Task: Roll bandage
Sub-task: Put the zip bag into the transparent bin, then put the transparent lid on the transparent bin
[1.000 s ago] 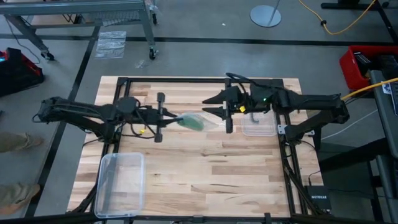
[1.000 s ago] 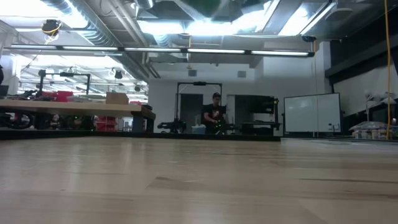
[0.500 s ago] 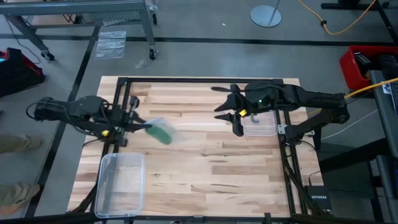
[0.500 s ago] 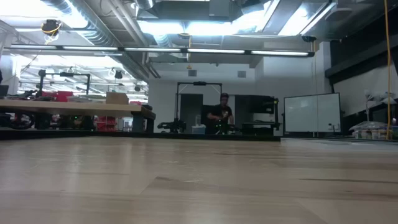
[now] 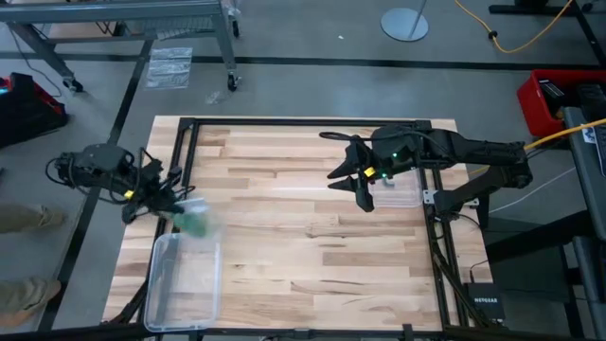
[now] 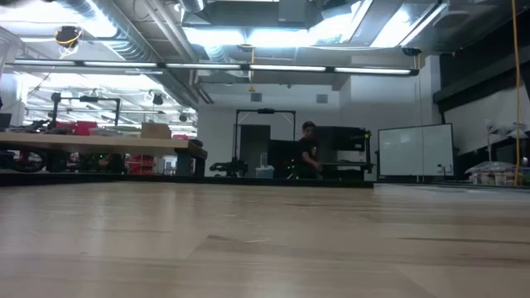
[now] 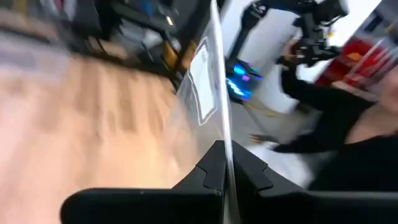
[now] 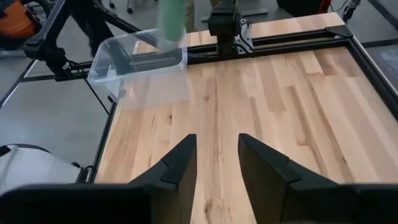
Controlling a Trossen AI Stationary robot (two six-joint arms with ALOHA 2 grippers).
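The green bandage point(image 5: 196, 224) shows blurred inside a clear plastic bag point(image 5: 192, 216). The bag hangs from my left gripper point(image 5: 176, 205) at the table's left side, above the far end of a clear plastic box point(image 5: 183, 284). That gripper is shut on the bag. The right wrist view shows the bandage point(image 8: 169, 18) above the box point(image 8: 140, 59). My right gripper point(image 5: 352, 175) stands open above the table's far right part, with nothing between its fingers point(image 8: 180, 165). My left gripper pinches a thin edge of the clear plastic bag point(image 7: 222, 140) between its two shut fingers. The sheet with its white label point(image 7: 202, 81) runs out beyond the fingertips. The bag is lifted clear of the table, and the green bandage hangs in it beyond the fingers.
A second clear plastic tray point(image 5: 398, 194) lies on the table under my right arm. Black frame rails point(image 5: 284, 121) run along the table's edges. Bare wood point(image 5: 303, 256) fills the middle and near side. A person point(image 6: 308, 149) stands far off in the room.
My left gripper has swung from the table's middle toward its left edge and a little toward the near side, rolling as it went. It has carried the bag with the bandage to above the box's far end. My right gripper has moved a little down and sideways and tipped slightly.
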